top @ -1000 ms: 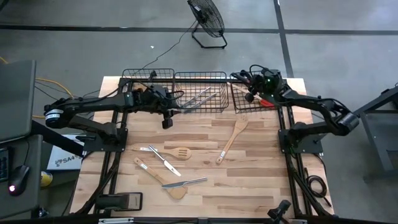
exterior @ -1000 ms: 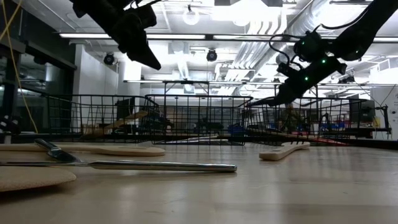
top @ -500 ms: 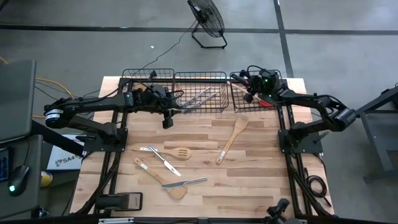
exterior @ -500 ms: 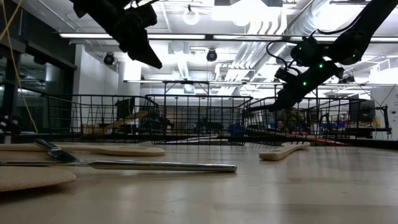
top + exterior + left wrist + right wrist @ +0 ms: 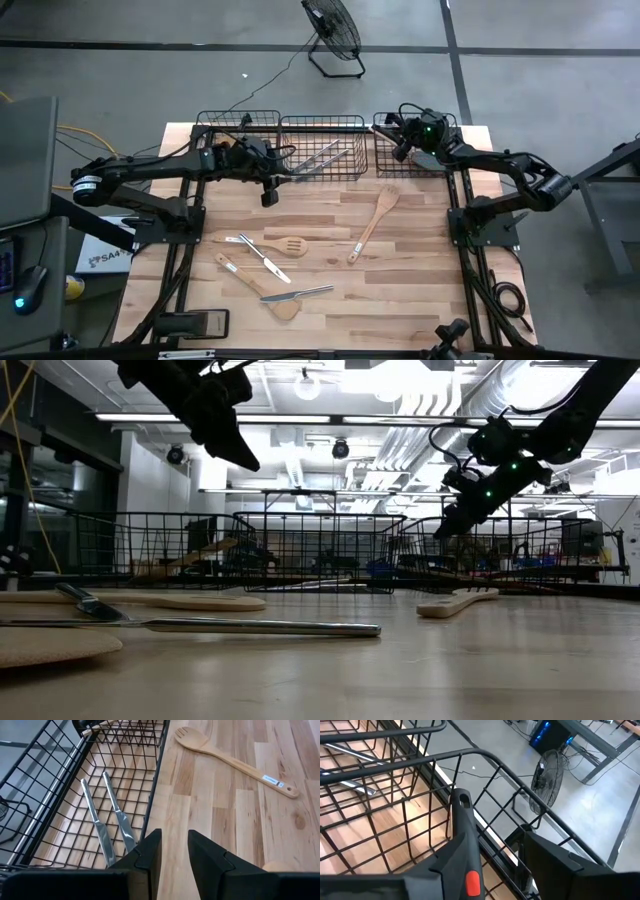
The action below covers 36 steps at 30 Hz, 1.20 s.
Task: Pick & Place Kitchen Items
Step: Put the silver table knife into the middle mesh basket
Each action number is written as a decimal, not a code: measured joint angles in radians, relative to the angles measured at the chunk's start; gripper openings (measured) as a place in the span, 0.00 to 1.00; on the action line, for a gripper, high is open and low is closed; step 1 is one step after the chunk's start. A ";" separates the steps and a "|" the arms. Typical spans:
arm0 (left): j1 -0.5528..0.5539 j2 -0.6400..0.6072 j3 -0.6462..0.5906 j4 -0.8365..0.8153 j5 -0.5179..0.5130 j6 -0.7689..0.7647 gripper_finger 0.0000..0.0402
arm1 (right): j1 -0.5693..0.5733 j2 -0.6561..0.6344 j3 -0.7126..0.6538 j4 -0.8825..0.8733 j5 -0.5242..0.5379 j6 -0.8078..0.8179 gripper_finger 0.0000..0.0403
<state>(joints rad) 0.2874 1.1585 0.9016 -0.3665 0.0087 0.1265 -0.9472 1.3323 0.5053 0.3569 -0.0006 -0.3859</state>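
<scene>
High view: we see the left gripper (image 5: 280,176) at the front edge of the black wire baskets (image 5: 322,119), about where the left-hand one meets the middle one. The right gripper (image 5: 397,148) hangs over the right-hand basket. Two metal knives (image 5: 325,155) lie in the middle basket. On the wooden table (image 5: 420,300) lie a wooden fork (image 5: 373,225), a slotted wooden spatula (image 5: 285,245), a knife (image 5: 262,258), and nearer the front another wooden spatula (image 5: 255,283) with a knife (image 5: 305,293) across its head.

Low view: we find both grippers above basket height, the left gripper (image 5: 243,458) higher than the right gripper (image 5: 445,528). A knife (image 5: 250,626) lies in the foreground and the wooden fork (image 5: 455,602) farther back, in front of the baskets (image 5: 320,550).

Left wrist view: the left gripper (image 5: 174,837) has its fingers only narrowly apart, and we see nothing between them. It points along the basket's front wire (image 5: 155,785), with the two knives (image 5: 119,815) inside and the wooden fork (image 5: 235,762) on the boards outside.

Right wrist view: the right gripper (image 5: 492,852) has its fingers well apart over the basket rim (image 5: 470,754). A black utensil handle (image 5: 462,820), with a hang hole at its end and some red lower down, leans on one finger, with a clear gap to the other. A floor fan (image 5: 545,780) stands beyond the table.
</scene>
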 joint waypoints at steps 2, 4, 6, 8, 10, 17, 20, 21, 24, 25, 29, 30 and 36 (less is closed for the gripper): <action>0.000 0.000 0.000 -0.003 0.000 0.000 0.22 | 0.008 0.000 0.000 0.003 0.001 0.000 0.47; 0.000 0.000 0.000 -0.003 0.000 0.000 0.22 | 0.016 0.000 0.000 0.023 0.000 0.000 0.46; 0.000 0.000 0.000 -0.003 0.000 0.000 0.22 | 0.027 -0.001 0.000 0.042 0.010 0.000 0.45; 0.000 0.000 0.000 -0.003 -0.001 0.000 0.22 | 0.039 -0.002 0.000 0.044 0.042 0.000 0.45; 0.000 0.000 0.000 -0.006 0.000 0.000 0.22 | 0.051 -0.009 0.000 0.044 0.072 0.000 0.44; 0.000 0.000 0.000 -0.037 -0.001 0.000 0.22 | 0.100 -0.072 0.000 0.047 0.145 0.000 0.45; 0.000 0.000 0.000 -0.039 -0.001 0.000 0.22 | 0.118 -0.113 0.000 0.045 0.156 0.029 0.45; 0.000 0.000 0.000 -0.042 -0.002 0.000 0.22 | 0.125 -0.127 0.000 0.045 0.156 0.046 0.45; 0.000 0.000 0.000 -0.060 -0.003 0.000 0.22 | 0.150 -0.170 0.000 0.042 0.156 0.119 0.45; 0.000 0.000 0.000 -0.065 -0.003 0.000 0.22 | 0.161 -0.185 0.000 0.041 0.152 0.146 0.45; 0.000 -0.013 0.000 -0.088 -0.022 -0.001 0.22 | 0.211 -0.250 0.000 0.033 0.106 0.219 0.44; 0.000 -0.014 0.000 -0.089 -0.030 -0.002 0.22 | 0.224 -0.268 0.000 0.032 0.095 0.241 0.44; 0.000 -0.051 0.000 -0.120 -0.045 -0.008 0.22 | 0.309 -0.359 0.000 -0.012 0.041 0.332 0.44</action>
<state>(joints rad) 0.2878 1.1073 0.9017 -0.4868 -0.0360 0.1188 -0.6383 0.9733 0.5053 0.3445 0.0404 -0.0537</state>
